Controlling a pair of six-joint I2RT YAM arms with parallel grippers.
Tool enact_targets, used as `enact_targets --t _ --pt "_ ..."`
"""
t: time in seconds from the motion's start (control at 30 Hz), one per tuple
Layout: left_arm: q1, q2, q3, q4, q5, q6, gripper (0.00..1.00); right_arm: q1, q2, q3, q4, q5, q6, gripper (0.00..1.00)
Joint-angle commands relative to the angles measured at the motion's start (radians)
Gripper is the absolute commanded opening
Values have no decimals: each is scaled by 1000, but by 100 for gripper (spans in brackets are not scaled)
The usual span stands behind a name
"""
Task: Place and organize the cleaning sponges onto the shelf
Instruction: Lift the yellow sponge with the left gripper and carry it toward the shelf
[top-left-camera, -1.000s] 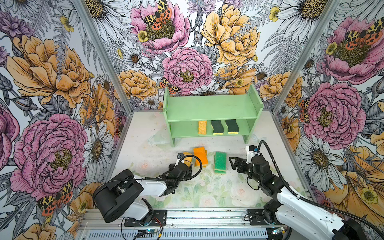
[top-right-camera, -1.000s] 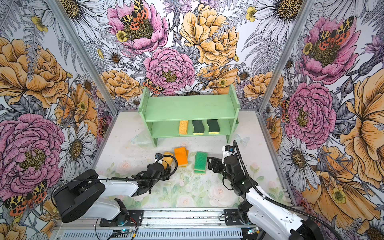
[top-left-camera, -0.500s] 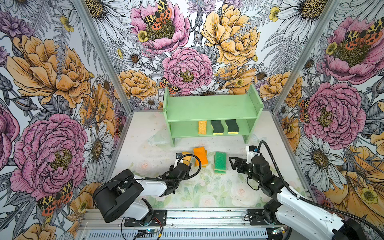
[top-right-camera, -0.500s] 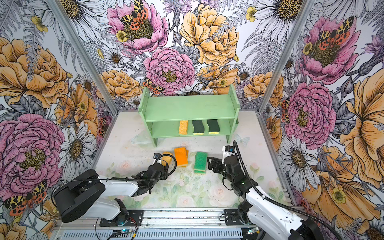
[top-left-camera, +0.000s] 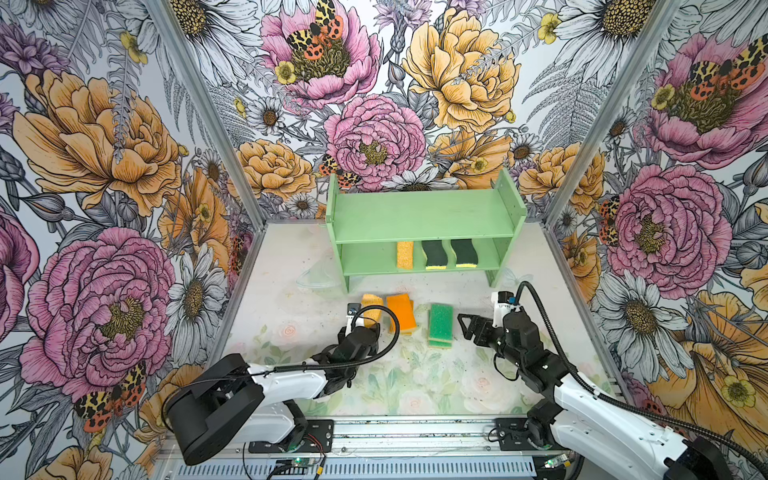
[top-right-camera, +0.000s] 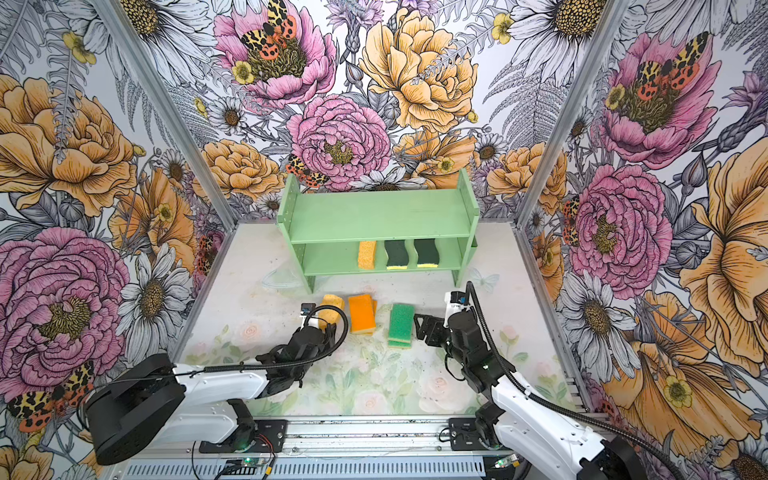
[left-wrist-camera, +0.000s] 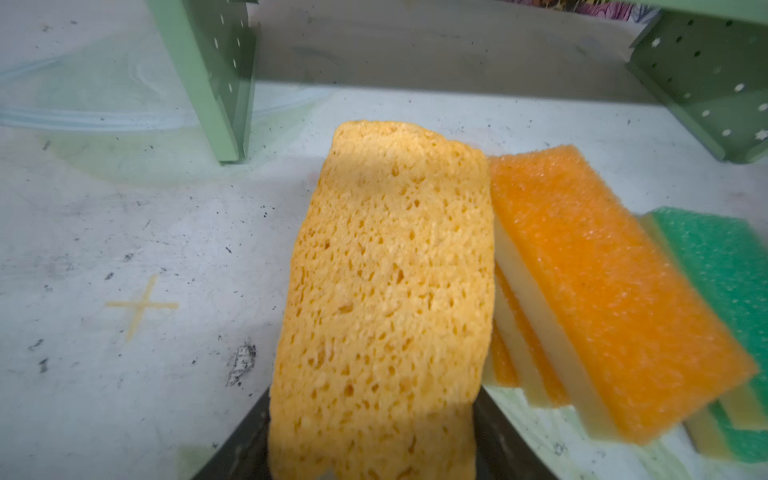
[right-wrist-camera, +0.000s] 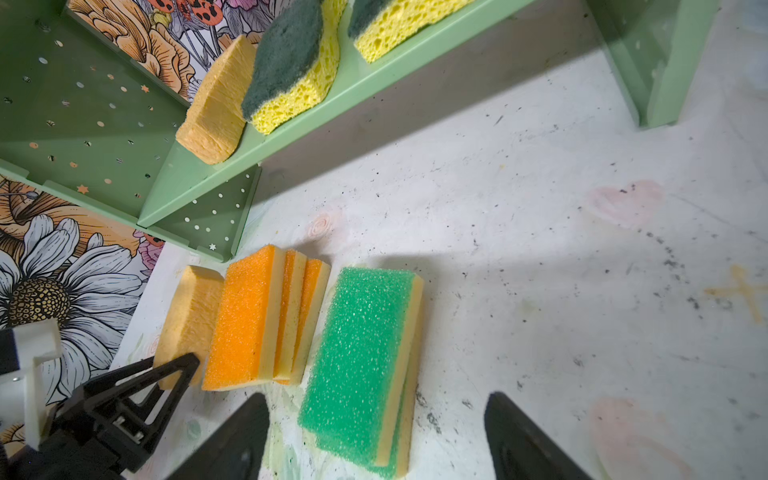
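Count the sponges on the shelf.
3, all on the shelf, lower tier: yellow sponge, dark-green sponge beside it, another dark-green sponge rightmost. None seems hidden.

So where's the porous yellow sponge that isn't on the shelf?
In both top views the porous yellow sponge is left of centre, in front of the shelf's left leg, right beside the orange-topped stack, its near end in the left gripper.

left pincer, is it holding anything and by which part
The left pincer grips the yellow sponge by its near end, pinched between both jaws. The right pincer is open and empty.
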Motion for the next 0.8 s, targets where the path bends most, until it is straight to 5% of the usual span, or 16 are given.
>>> enact_targets --t 0.0,0.33,0.77 --pt "-15 -68 -13 -14 -101 -17 52 -5 -6 -6 31 6 6 83" --pt "-15 -173 82 -53 -199 77 54 -5 20 -3 46 -6 8 83" --pt "60 23 207 114 -130 164 55 -5 -32 -7 12 3 12 83"
